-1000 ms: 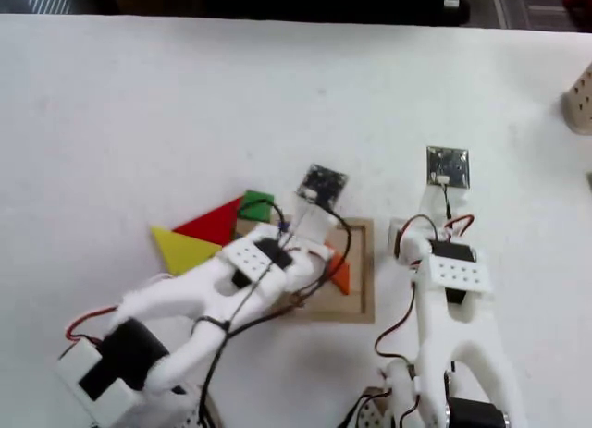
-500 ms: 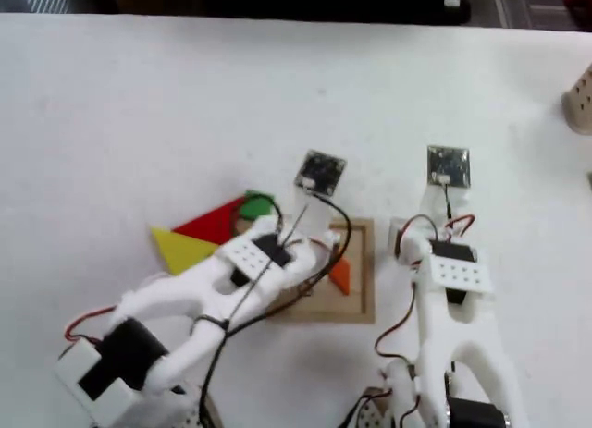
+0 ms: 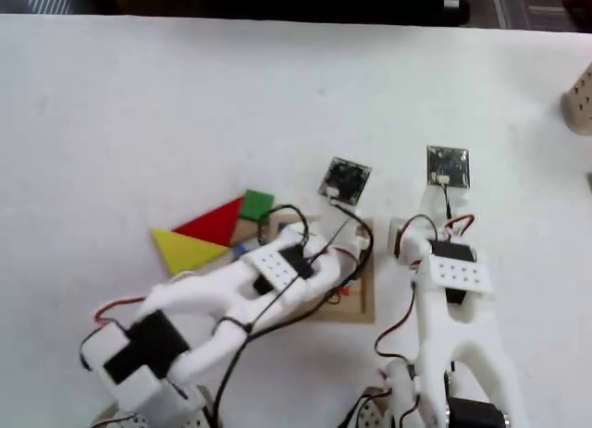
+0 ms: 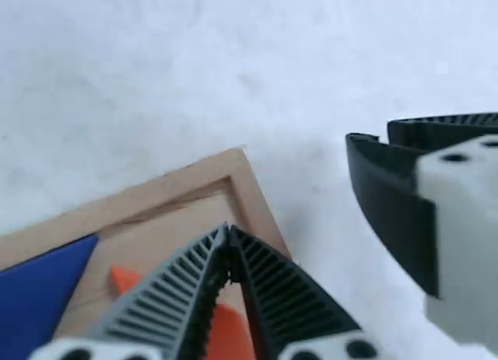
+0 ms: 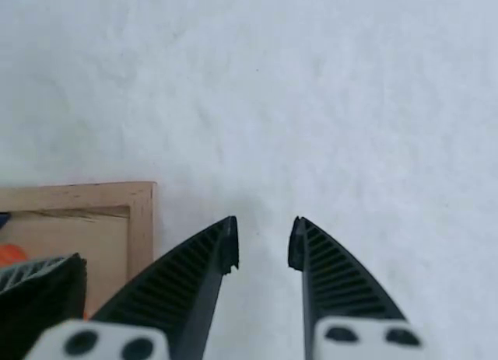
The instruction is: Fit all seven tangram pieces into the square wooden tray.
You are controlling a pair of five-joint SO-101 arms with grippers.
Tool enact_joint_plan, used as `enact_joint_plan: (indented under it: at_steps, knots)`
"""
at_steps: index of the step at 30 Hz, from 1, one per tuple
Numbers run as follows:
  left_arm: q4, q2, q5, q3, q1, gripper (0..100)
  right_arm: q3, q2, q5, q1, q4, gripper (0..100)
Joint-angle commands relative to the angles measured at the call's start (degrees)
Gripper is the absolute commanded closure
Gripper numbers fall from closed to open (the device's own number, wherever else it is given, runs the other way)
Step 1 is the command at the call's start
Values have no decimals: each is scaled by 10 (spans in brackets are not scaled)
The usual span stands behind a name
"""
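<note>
White table (image 3: 139, 95) with the wooden tray (image 4: 257, 204) near its front edge: left gripper (image 4: 227, 255), jaws closed on nothing above the orange piece (image 4: 229, 333) near a tray corner, may snag the rim and shift the tray; right gripper (image 5: 263, 243) hangs slightly parted.

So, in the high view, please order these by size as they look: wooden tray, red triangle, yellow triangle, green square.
1. wooden tray, largest, though the left arm covers much of it.
2. red triangle and yellow triangle: about alike, so not ranked.
3. green square, smallest.
</note>
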Motion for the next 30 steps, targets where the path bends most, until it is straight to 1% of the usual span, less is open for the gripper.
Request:
enact_joint_plan:
  at_steps: [1, 6, 11, 16, 21, 25, 28, 30]
  knots:
    - [35, 36, 9, -64, 7, 977, -29, -2, 1, -5, -12, 879]
    - [102, 35, 9, -74, 7, 977, -29, -2, 1, -5, -12, 879]
    - [156, -22, 5, -19, 7, 977, -29, -2, 1, -5, -12, 879]
    - [154, -94, 4, 49, 7, 977, -29, -2, 1, -5, -12, 879]
    - [154, -118, 4, 54, 6, 977, -29, -2, 8, -5, -12, 879]
    - [154, -128, 4, 49, -15, 977, -28, -2, 15, -10, -12, 879]
    - [161, -170, 4, 61, -29, 977, -28, -2, 16, -15, -12, 879]
    - [182, -214, 4, 81, -30, 977, -28, -2, 16, -15, -12, 879]
